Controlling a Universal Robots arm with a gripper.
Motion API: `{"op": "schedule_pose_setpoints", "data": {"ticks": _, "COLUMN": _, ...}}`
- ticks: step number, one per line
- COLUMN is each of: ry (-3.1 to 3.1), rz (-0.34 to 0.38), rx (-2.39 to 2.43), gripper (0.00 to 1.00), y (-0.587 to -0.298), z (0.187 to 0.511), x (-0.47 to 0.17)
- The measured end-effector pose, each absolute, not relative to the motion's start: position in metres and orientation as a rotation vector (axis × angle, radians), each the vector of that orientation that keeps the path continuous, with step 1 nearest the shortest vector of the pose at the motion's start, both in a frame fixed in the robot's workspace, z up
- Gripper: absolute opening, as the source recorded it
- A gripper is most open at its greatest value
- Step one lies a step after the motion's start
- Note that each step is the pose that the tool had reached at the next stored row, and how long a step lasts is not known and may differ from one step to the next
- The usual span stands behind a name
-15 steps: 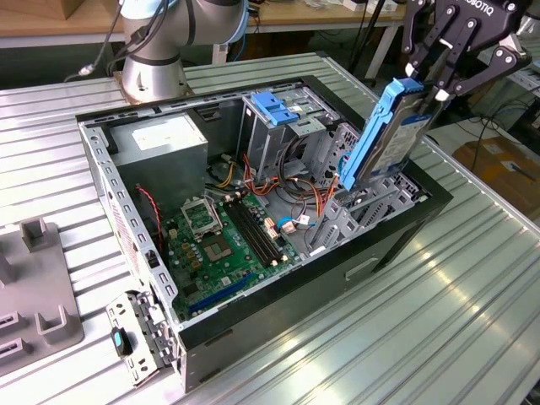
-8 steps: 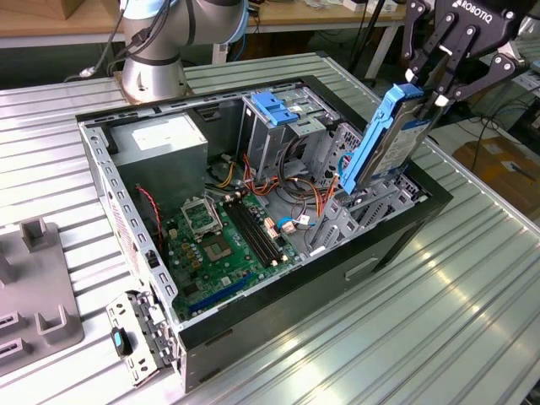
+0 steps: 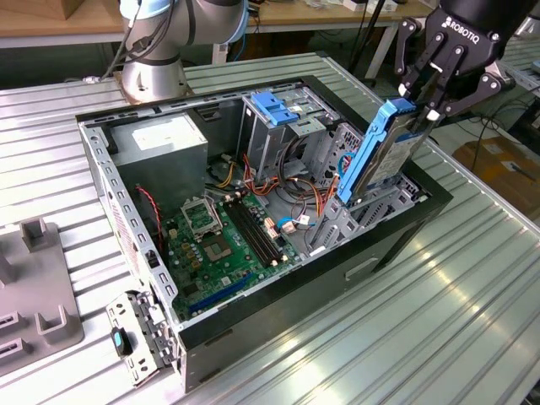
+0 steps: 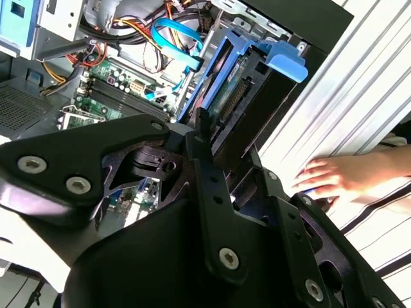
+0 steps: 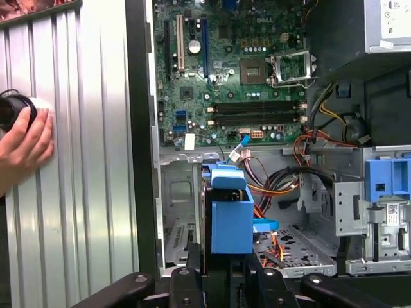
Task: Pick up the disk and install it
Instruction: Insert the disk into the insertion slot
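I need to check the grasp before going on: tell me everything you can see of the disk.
The disk is a flat rectangular drive, silver-black metal by its look, with blue plastic rails along its sides. It stands on edge, tilted, at a corner of the open computer case, lower end down among the metal bay walls. The gripper is shut on its upper end. Whether it is seated cannot be told.

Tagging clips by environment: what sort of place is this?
Probably a robotics lab or workshop: an open desktop computer case lies on a ribbed metal table, the arm's hand grips the disk, tilted, at one end of the case, and wooden workbenches stand behind.
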State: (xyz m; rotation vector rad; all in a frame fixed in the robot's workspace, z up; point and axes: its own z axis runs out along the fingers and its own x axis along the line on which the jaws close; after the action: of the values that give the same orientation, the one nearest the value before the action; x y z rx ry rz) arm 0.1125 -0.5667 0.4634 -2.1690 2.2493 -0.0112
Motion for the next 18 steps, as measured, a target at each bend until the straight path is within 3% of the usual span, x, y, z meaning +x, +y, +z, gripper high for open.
{"op": "schedule_pose_setpoints", "data": {"ticks": 18, "ry": 2.224, "rz": -0.011, "rx": -2.195, "gripper": 0.35, "y": -0.567, "z": 0.449, "x": 0.112}}
